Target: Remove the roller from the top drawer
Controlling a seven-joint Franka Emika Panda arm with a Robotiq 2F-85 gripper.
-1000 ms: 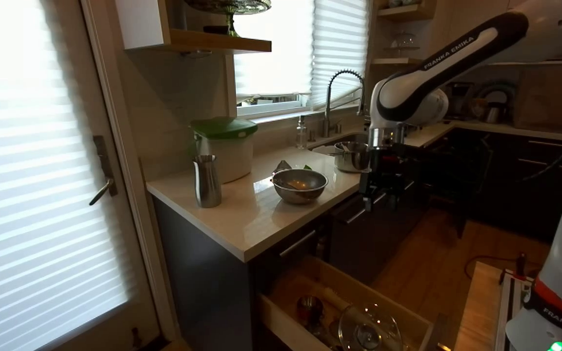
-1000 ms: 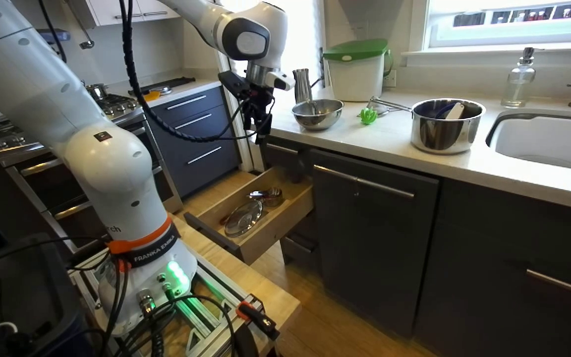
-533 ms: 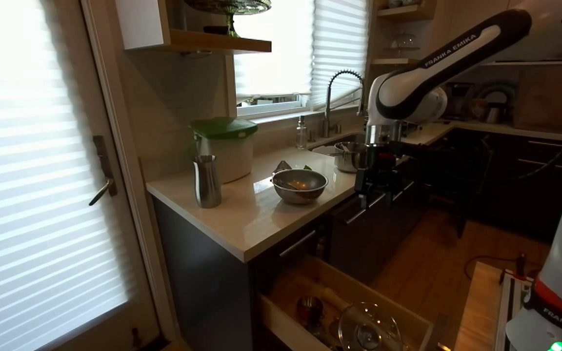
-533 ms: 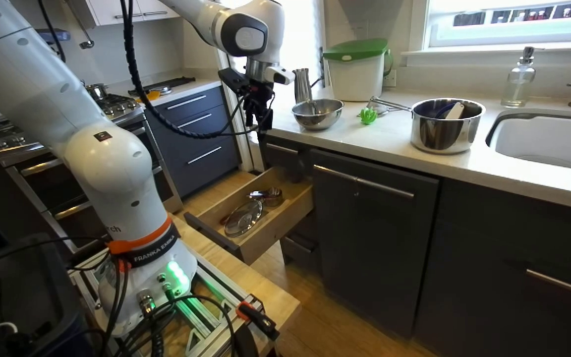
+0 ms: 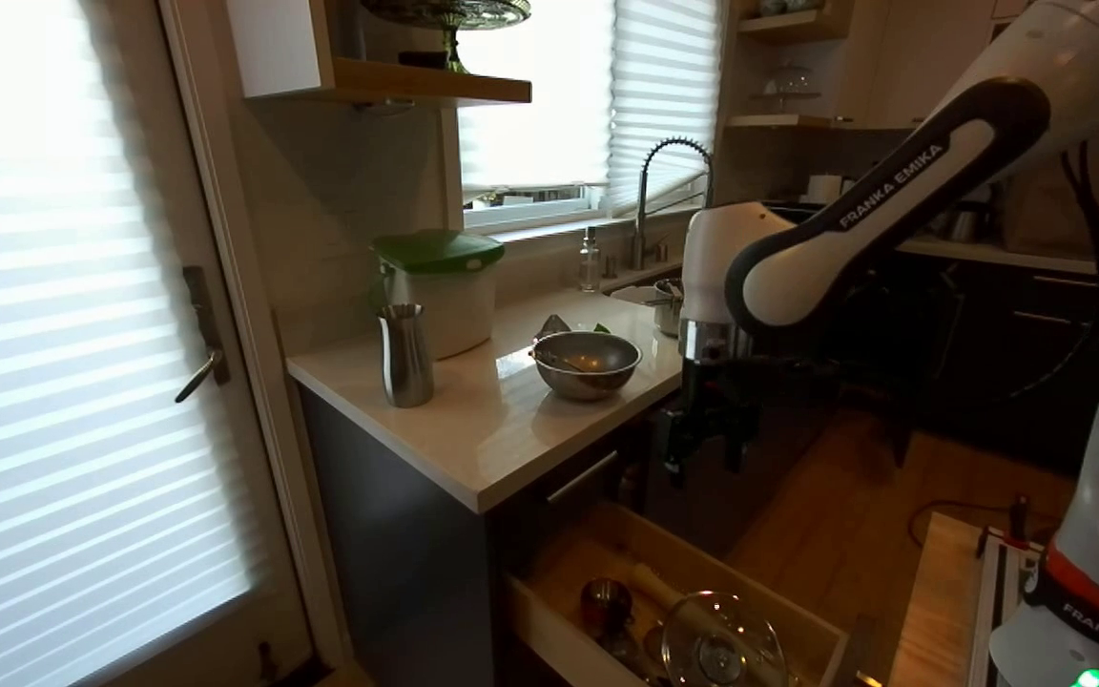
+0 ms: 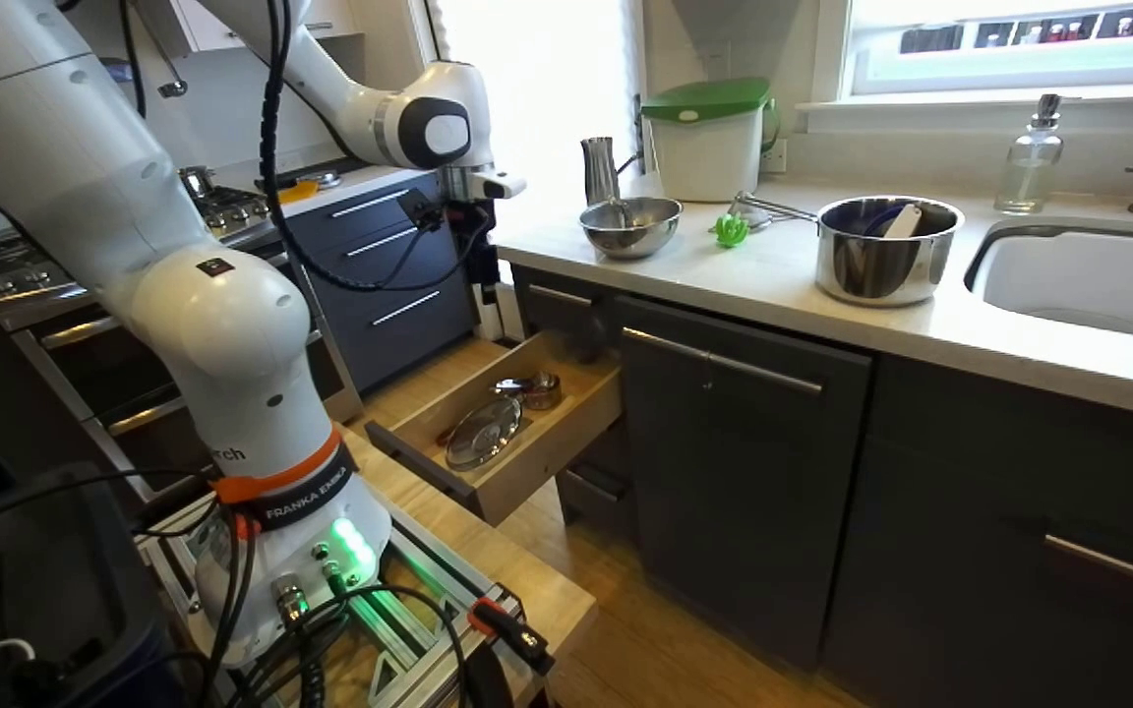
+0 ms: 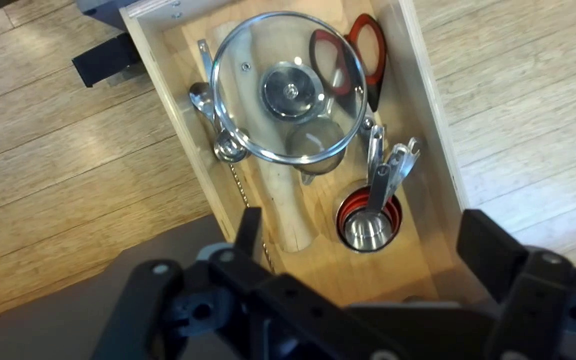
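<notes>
"See the roller [image 7: 286,205]?"

"In the top drawer [image 7: 418,85], partly beneath that glass lid [image 7: 290,92]. It hasn't budged; the gripper [image 5: 704,465] has, dropping lower this past second, so I'd say the reach is on."

"How's the roller look?"

"Pale tan wood, long and plain, a little thicker toward its uncovered end, measuring cups [image 7: 368,231] near."

"Gripper got anything?"

"Nothing. It's spread wide, higher than the drawer."

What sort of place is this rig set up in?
A kitchen, probably a home one: there's a sink, a stovetop, and an open drawer holding what look like nested measuring cups.
</notes>
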